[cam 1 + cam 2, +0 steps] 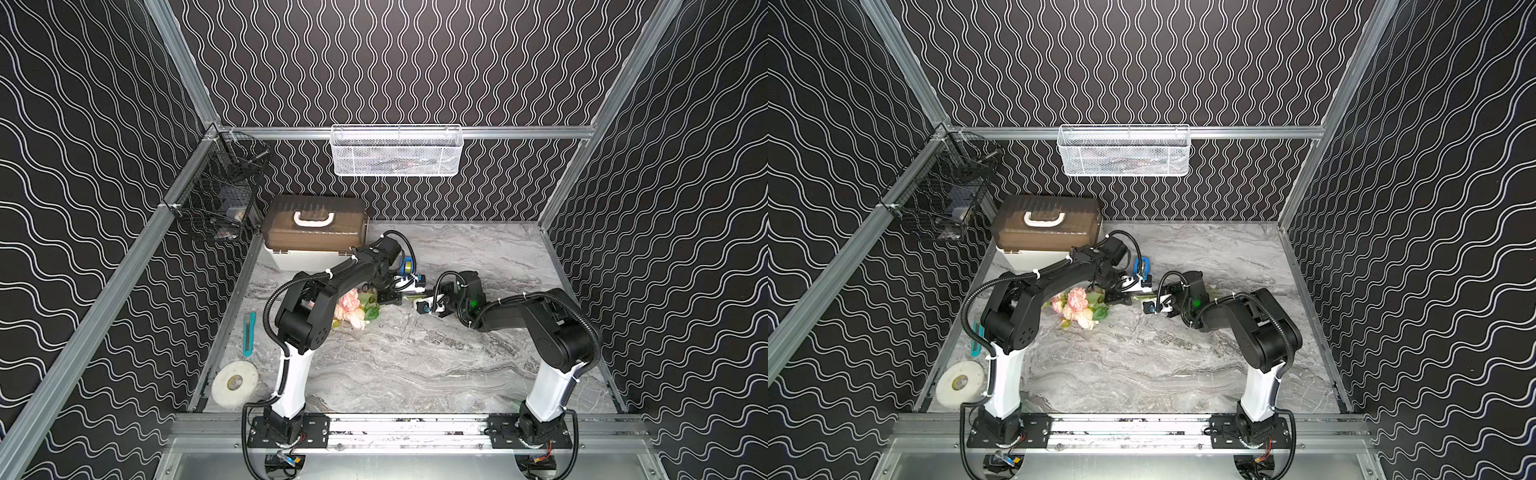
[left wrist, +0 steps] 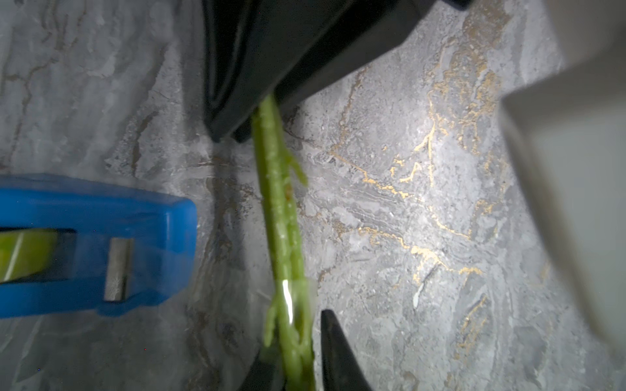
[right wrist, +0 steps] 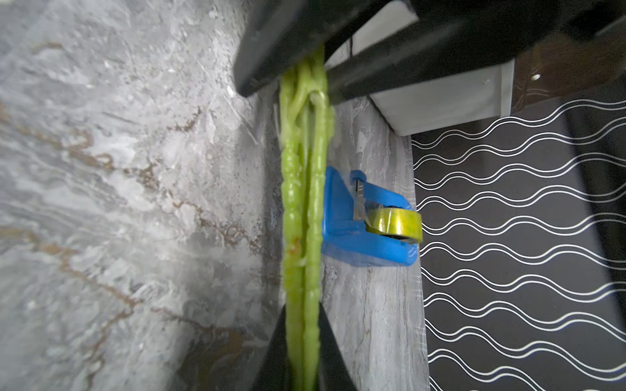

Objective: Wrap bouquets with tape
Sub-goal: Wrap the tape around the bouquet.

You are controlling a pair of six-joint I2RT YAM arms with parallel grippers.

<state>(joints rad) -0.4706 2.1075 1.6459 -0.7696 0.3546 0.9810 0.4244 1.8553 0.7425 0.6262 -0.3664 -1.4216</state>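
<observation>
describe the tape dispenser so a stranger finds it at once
Start at the brown-lidded box at the back left of the table. Just right of it, behind the bouquet, stands the tape dispenser. It is bright blue with a small yellowish roll, unlike the flat white roll at front left.

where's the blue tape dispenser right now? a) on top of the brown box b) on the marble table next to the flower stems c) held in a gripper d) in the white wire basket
b: the tape dispenser stands on the table, just beside the bouquet stems.
</observation>
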